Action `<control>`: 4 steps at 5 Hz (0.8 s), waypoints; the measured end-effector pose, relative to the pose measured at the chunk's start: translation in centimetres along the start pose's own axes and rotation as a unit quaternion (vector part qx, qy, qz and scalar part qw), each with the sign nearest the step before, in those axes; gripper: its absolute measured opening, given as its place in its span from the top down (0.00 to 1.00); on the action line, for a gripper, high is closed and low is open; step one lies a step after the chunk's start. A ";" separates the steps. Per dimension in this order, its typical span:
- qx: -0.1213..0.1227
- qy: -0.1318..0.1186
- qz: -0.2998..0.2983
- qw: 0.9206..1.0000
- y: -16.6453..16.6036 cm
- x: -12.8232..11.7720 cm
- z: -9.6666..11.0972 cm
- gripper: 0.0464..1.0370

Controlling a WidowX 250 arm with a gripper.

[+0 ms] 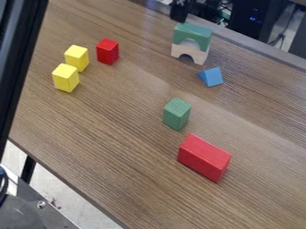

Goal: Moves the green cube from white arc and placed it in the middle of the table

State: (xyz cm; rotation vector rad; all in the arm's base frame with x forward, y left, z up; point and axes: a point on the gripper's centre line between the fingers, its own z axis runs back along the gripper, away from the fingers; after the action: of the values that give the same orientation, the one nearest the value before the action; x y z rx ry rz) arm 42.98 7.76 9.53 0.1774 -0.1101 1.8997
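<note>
1. Black hand (180,11) at top edge of view; spread or pressed together, can't tell.
2. Nearest hand: white wooden arch (177,50), green arched block (192,31) atop.
3. Green wooden block (176,115): on brown wood-grain surface (113,134), well apart from hand.

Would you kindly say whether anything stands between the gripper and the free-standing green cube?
Yes, the white arc, with a green piece on top, stands between the gripper and the green cube, as seen here.
</note>
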 end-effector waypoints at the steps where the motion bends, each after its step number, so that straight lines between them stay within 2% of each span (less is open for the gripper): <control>1: -0.021 0.015 0.016 1.000 0.4 0.1 0.5 0.04; 2: -0.033 0.020 0.018 0.999 0.7 0.3 0.8 0.04; 3: -0.028 0.025 0.023 0.999 1.0 0.3 0.0 0.04; 4: -0.041 0.043 0.030 0.998 1.0 -0.2 0.3 0.04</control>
State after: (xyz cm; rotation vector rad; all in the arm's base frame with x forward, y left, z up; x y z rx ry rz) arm 42.13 7.24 9.83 0.0368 -0.1369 1.9559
